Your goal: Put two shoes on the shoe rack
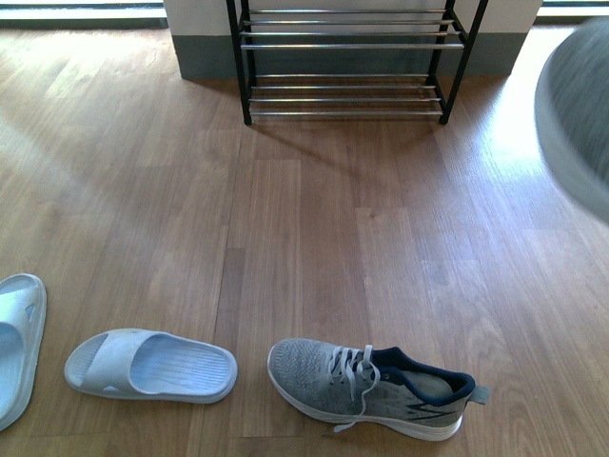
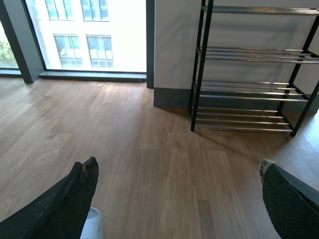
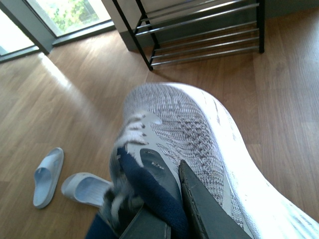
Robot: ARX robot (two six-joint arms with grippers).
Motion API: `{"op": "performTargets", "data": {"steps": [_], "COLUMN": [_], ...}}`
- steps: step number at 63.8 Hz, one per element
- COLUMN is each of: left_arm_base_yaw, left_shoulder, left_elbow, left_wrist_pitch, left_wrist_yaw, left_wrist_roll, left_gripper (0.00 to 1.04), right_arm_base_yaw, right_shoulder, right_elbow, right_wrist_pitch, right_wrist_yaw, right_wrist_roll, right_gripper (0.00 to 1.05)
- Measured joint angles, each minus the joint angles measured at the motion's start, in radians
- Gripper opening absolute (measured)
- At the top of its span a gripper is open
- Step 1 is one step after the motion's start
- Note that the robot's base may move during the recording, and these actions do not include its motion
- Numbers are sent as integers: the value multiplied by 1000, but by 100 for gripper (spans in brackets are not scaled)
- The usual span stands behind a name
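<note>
Sneaker (image 3: 199, 129) toe points toward shoe rack (image 3: 260, 25)

Warm brown wood-plank floor (image 1: 304, 209) streaked with daylight, plain white wall (image 2: 174, 45) above a grey skirting band (image 2: 172, 97), tall dark-framed window (image 2: 122, 50) reaching the floor, pale multi-storey building (image 2: 70, 42) and green foliage (image 3: 75, 12) outside.

bright window daylight, blurred shoe (image 1: 580, 114)

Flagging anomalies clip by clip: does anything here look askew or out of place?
Nothing damaged or spilled. The grey sneaker on the floor has loose laces trailing down over its side. One pale blue slide and the second slide lie at different angles, not paired. The other sneaker sits in the right gripper.
</note>
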Motion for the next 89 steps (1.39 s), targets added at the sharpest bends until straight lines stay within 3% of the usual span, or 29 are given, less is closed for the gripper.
{"op": "performTargets", "data": {"steps": [59,65,68,70,73,77,84,89], "left_arm_base_yaw": [-2,-170,-232,-255,-270,-301,-346,-355], "left_shoulder": [2,264,458,570,723,997,1427,1689], "left_elbow": [1,142,187,203,230,290,416,497], "left_wrist_pitch": [-2,-279,-266,-216,-129,43,251,317], "left_wrist_yaw": [-7,-469,-627,-671,-675,-608,-509,-434], "left_wrist_roll": [-5,-291,-467,-552,-681,-875,-1026,-1102], "left_gripper": [95,95,95,95,95,95,95,95], "right_arm_base_yaw": [-3,-3,-3,-3,-2,-2,-2,-2], "right_shoulder": [-2,-2,-2,-2,-2,-2,-2,-2], "right_elbow": [5,5,5,5,5,5,5,5], "right_wrist_pitch": [3,3,3,3,3,3,3,3], "right_wrist_yaw": [1,2,1,-3,-10,-13,-18,-13], "right_wrist_roll": [6,6,6,6,6,6,6,6], "right_gripper": [1,1,1,1,1,1,1,1]}}
